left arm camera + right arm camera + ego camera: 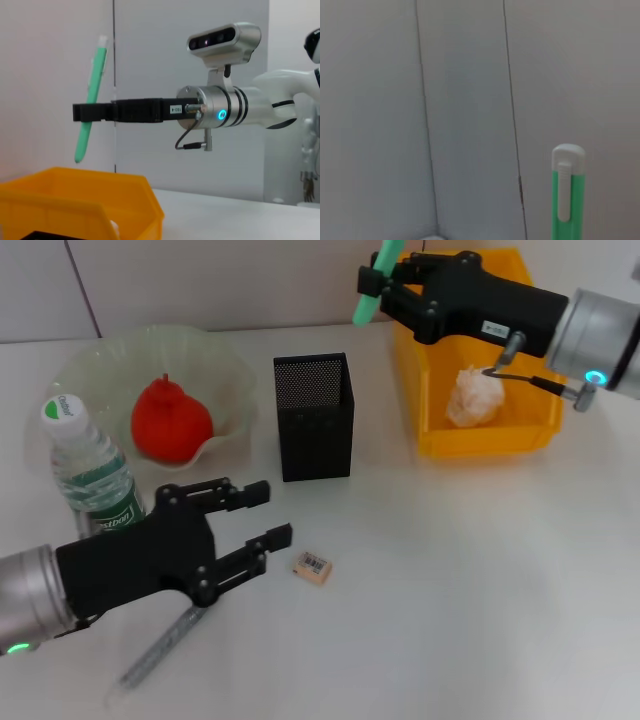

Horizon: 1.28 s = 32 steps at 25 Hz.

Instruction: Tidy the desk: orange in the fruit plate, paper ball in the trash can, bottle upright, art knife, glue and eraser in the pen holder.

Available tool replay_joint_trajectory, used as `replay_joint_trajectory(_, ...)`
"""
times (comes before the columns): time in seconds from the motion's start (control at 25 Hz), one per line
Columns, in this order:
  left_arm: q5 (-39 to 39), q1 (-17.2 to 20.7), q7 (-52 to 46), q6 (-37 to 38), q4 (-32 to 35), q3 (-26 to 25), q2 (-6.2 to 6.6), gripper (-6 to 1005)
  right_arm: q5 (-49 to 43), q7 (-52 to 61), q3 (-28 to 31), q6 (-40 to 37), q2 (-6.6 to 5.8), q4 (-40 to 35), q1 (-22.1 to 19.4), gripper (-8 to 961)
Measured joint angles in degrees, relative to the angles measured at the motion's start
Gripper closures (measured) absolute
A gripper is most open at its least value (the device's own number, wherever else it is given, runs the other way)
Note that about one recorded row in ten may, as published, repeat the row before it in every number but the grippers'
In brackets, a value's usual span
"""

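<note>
White tabletop fills the head view, backed by a pale panelled wall. Nearest the robot, the left gripper (265, 515) hovers well above the desk with its fingers spread and nothing between them; a grey pen-shaped tool (160, 648) lies on the table partly under that arm. Just beyond the fingertips, the eraser (312, 568) rests flat on the surface, well below the fingertips and not touching them. To the left, the bottle (88, 467) stands upright beside the arm. Behind it, the orange (170, 421) sits inside the fruit plate (225, 370). The pen holder (313, 416) stands upright to the right of the plate, and nothing can be made out inside it. Farther right, the trash can (485, 440) holds the paper ball (474, 397). Farthest back, the right gripper (374, 282) hangs in the air above the near-left corner of the bin, its fingers pinching a green art knife (91, 102), which stands almost upright, slightly tilted.
</note>
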Motion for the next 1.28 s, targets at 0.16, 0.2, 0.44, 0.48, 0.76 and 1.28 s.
replay_joint_trajectory(0.16, 0.0, 0.1, 1.0, 0.7, -1.1, -1.0, 0.05, 522, -3.3, 6.4, -1.3, 3.5, -0.1, -0.4, 1.7, 776)
replay_joint_trajectory(0.2, 0.0, 0.1, 1.0, 0.7, -1.1, -1.0, 0.05, 522, -3.9, 7.3, -1.8, 4.4, -0.1, -0.4, 2.0, 776)
replay_joint_trajectory(0.44, 0.1, 0.7, 2.6, 1.6, -2.8, -2.5, 0.41, 523, -4.6, 9.2, -5.9, 7.9, 0.11, 0.2, 3.2, 776)
replay_joint_trajectory(0.48, 0.1, 0.7, 2.5, 1.7, -2.8, -2.5, 0.43, 523, -4.6, 10.3, -7.8, 9.3, 0.24, 0.2, 3.4, 776)
replay_joint_trajectory(0.76, 0.2, 0.8, 2.5, 1.8, -2.9, -2.5, 0.49, 524, -4.6, 11.1, -12.1, 13.8, 0.43, 0.3, 3.6, 776)
replay_joint_trajectory(1.28, 0.1, 1.0, 2.5, 3.1, -3.5, -2.5, 0.44, 516, -4.4, 8.0, -14.4, 17.7, 0.72, 2.2, 5.1, 777)
